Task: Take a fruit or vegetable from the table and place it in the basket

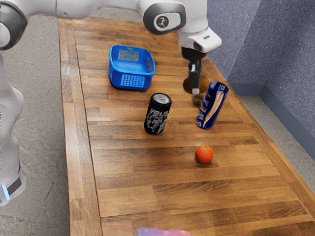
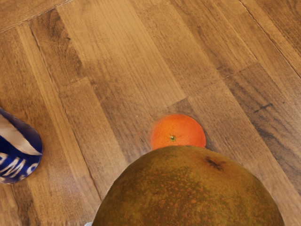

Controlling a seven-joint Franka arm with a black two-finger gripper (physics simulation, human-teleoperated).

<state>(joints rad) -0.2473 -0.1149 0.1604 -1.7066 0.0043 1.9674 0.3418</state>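
Exterior view, table: a wooden table [image 1: 142,189] of joined planks, its long edges running away from the camera toward a far edge.
Exterior view, gripper: the gripper [image 1: 193,86] hangs above the table near the long edge at the exterior view's right; it is closed around the brown fruit [image 1: 204,85], with one black finger [image 1: 195,81] against the side facing the camera and the opposite finger hidden behind the fruit.
Exterior view, brown fruit: round, raised off the table, well apart from the basket, with a dark shadow on the wood beneath it.
Exterior view, basket: the blue basket [image 1: 133,81], with openwork walls, rests toward the table's far corner at the exterior view's left.
Exterior view, black can: the black can [image 1: 157,114] stands upright between the basket and the orange, with pale lettering and a silver top.
Exterior view, blue can: the blue can [image 1: 211,105], marked SWEAT, stands upright just beside the gripper, near the long edge at the exterior view's right.
Exterior view, orange: the orange [image 1: 204,154] lies on the table, nearer the camera than both cans.
Exterior view, pink-purple object: the pink-purple object [image 1: 162,232] is partly visible, cut off by the frame.
Wrist view, brown fruit: mottled brown-green skin with a dark scar, close to the camera and partly covering the orange.
Wrist view, orange: bright skin with a small green stem mark.
Wrist view, blue can: partly visible, its white lettering cut off, apart from the orange.
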